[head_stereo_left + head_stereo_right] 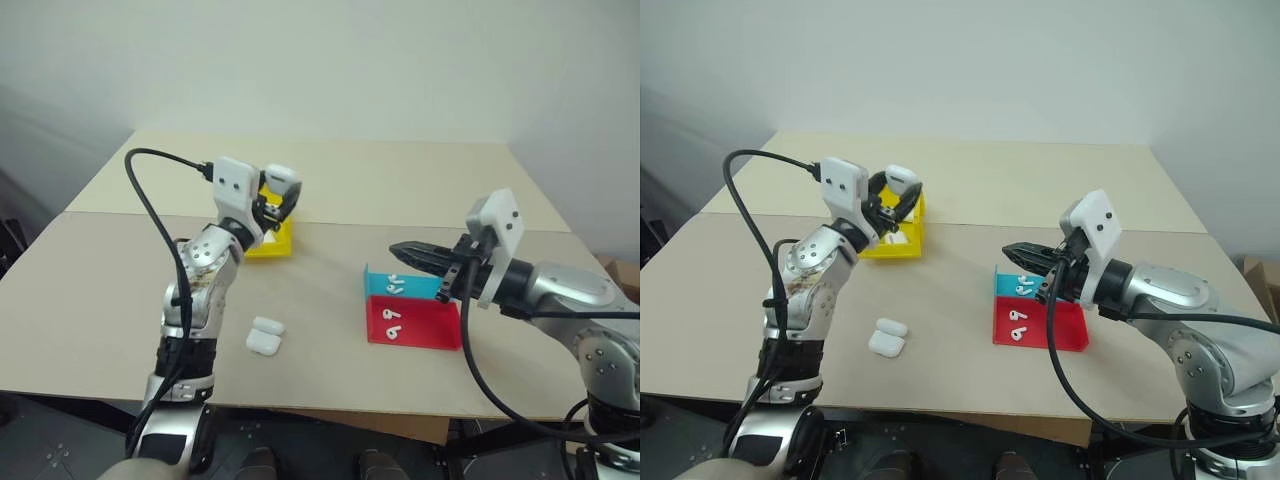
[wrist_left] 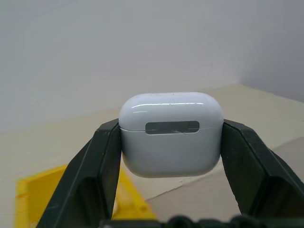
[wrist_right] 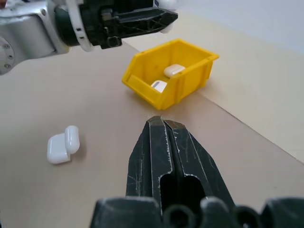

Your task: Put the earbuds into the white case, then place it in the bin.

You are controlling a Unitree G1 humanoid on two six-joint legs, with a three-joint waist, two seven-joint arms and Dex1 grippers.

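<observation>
Beige table (image 1: 330,300) is set against a pale wall. One white case (image 2: 171,134) is clamped, lid closed, between the left gripper (image 1: 279,199) fingers above the yellow bin (image 3: 166,76), where two cases are seen. An open case (image 1: 265,336) lies near the front edge. Four earbuds (image 1: 393,325) are counted in the red tray (image 1: 425,330) and blue tray (image 1: 415,287). The right gripper (image 3: 164,130) jaws are pressed together, empty. No writing is readable.

Soft, even indoor light on my feeds, no harsh glare.

I get faint, diffuse shadows under the arms on the table (image 1: 330,290). A pale highlight streaks the white case (image 2: 171,133), which reads sharp while the wall behind goes soft. The right gripper (image 3: 164,124) base blurs near the lens.
</observation>
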